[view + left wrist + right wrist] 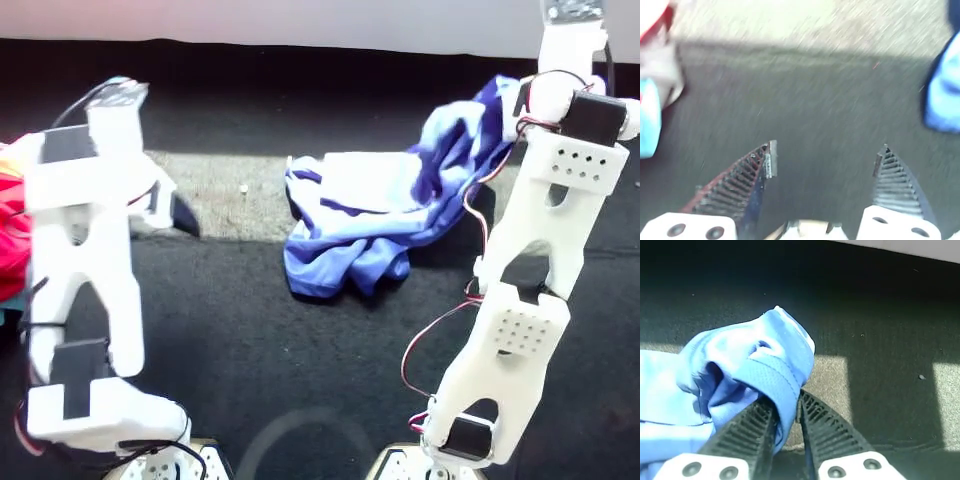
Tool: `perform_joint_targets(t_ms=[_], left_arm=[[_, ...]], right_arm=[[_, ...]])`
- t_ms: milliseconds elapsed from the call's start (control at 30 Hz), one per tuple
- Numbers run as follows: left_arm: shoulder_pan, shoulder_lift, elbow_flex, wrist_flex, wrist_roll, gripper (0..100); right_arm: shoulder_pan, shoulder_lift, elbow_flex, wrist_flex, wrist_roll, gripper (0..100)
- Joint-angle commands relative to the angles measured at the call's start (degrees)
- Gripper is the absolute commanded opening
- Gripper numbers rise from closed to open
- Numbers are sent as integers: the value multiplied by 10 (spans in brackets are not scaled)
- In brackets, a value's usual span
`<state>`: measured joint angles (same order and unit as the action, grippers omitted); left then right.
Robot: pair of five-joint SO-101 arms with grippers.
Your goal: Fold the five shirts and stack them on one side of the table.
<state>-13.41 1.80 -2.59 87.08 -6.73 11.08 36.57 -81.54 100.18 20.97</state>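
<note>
My right fingers (752, 427) were clamped on a fold of the crumpled blue fabric shirt (370, 210), which lay bunched mid-surface with one end lifted. My left fingers (745, 175) hung spread wide over the dark carpeted surface (250, 330), beside a red fabric heap (8, 235).

Table covering (250, 330): dark and felt-like, it lay over the whole work surface.
Light band (215, 200): a pale sunlit strip ran from side to side across the far half of the covering.
Speck (243, 188): small and white, it sat within the light band.
Back wall (300, 18): pale, it ran along the covering's far edge.
Ring mark (300, 432): a faint pale arc showed on the covering at its near edge.
</note>
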Motion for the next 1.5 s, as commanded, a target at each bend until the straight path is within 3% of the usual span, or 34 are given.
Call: perform_joint_targets(t_ms=[0, 167, 367, 467, 733, 933, 1267, 1467], left_arm=[[57, 54, -56, -39, 34, 312], [104, 177, -140, -40, 52, 309], [107, 256, -249, 48, 52, 309], [106, 269, -304, 89, 51, 309], [109, 271, -355, 109, 51, 309], [102, 271, -353, 120, 51, 309], [62, 270, -320, 133, 51, 309], [62, 270, -317, 133, 51, 309]], right_arm=[[51, -14, -2, 8, 20, 9], [108, -15, -1, 8, 20, 16], [118, -15, 15, 8, 18, 179], [109, -16, 18, 8, 17, 195], [5, -2, 38, 7, -28, 195], [-100, 103, 54, -29, -40, 197], [-182, 147, 52, -33, -40, 198], [-195, 166, 58, -44, -40, 198]])
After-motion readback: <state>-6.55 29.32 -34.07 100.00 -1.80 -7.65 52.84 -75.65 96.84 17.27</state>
